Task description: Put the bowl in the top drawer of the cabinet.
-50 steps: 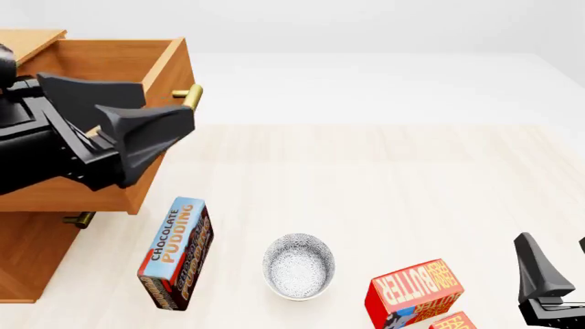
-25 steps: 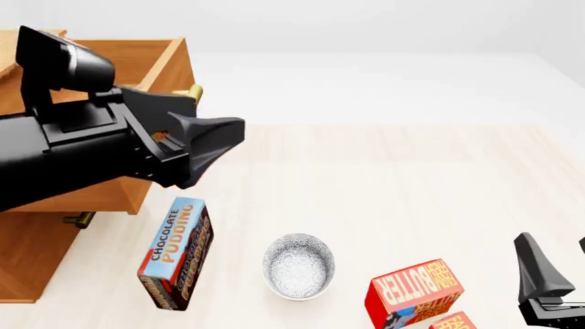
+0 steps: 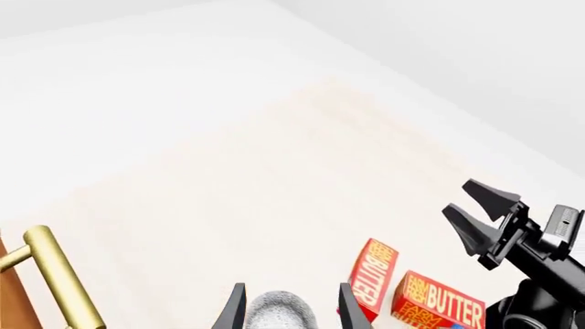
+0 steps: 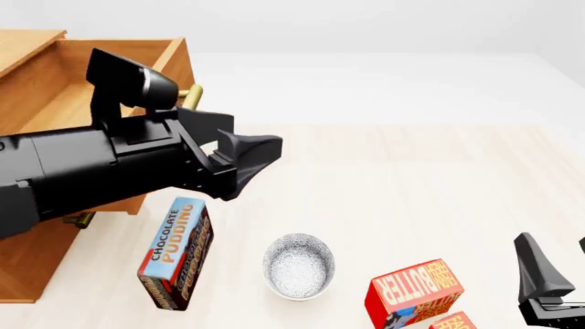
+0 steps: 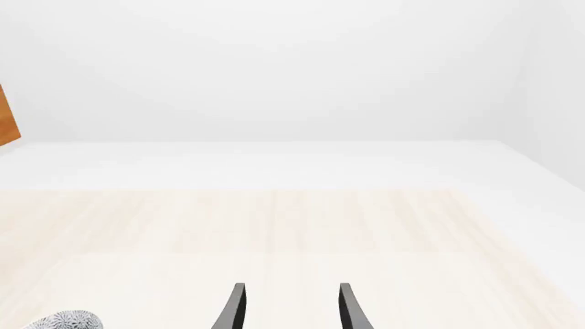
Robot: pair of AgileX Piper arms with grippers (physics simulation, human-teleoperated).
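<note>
Hanging over the table with fingers spread and empty, the left gripper (image 4: 251, 161) is pointing toward the bowl (image 4: 298, 266), sitting between the pudding box (image 4: 175, 252) and butter box (image 4: 413, 289). The top drawer (image 4: 137, 68) is standing open; descending and grasping likely comes next. The right gripper (image 5: 287, 305) is idling, parted.

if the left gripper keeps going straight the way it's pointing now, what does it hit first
Probably the bowl: in the left wrist view it sits right between the open left gripper fingertips. The butter boxes lie off to the side. Depth is hard to judge.
</note>
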